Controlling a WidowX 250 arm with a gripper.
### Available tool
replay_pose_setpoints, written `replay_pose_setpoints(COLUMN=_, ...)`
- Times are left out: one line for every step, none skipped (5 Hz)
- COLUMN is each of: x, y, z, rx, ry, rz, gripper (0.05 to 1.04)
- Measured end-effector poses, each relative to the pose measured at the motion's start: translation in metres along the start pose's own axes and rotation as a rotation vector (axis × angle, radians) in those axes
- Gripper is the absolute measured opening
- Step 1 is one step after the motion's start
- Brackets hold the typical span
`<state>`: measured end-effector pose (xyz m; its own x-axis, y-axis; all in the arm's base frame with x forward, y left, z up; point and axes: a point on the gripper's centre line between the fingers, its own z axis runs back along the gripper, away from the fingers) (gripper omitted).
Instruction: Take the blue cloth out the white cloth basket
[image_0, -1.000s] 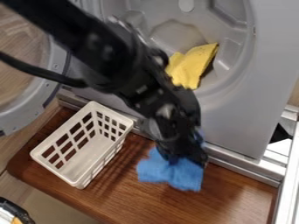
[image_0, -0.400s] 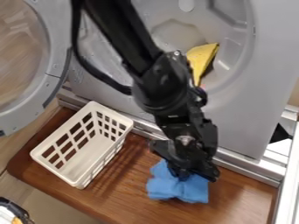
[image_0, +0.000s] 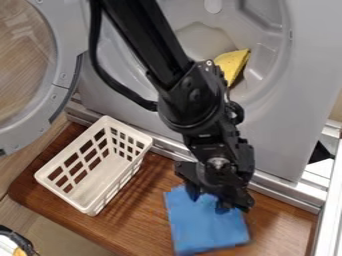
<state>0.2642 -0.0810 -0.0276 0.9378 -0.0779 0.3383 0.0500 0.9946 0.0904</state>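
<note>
Over on the left, the round door (image_0: 61, 95) hangs open above the basket (image_0: 61, 195). If the arm swings back that way low, I'd worry about it clipping the basket's rim and tipping it, since the thing looks light and nothing seems to pin it down. The basket stands upright on the wooden board (image_0: 137, 220), with no blue in it.

The blue cloth (image_0: 204, 232) is to the right of it, out of the basket and spread fairly flat on the board. So the job looks as good as done to me; what remains is letting go cleanly. The claw (image_0: 209, 200) is right over the cloth's upper part, its fingers well apart, with no pinch on the cloth that I can see. I can't tell whether a tip is snagged in the weave, though. If one is, lifting would drag the cloth along or bunch it up. Pressing lower could rub the tips on the board.

Behind the claw is the washer (image_0: 267, 145), and the wrist sits close in front of it. A careless rise could knock it there. The yellow cloth (image_0: 232, 64) lies in the drum, and needs no touching.
</note>
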Motion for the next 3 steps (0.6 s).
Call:
replay_pose_setpoints(x=0.007, y=0.001, z=0.013, rx=-0.017, ry=-0.037, rz=-0.034, gripper=0.995)
replay_pose_setpoints(x=0.012, y=0.008, z=0.033, rx=-0.005, ry=-0.064, rz=-0.086, gripper=1.006)
replay_pose_setpoints(x=0.022, y=0.02, z=0.065, rx=0.001, ry=-0.119, rz=-0.144, gripper=1.0)
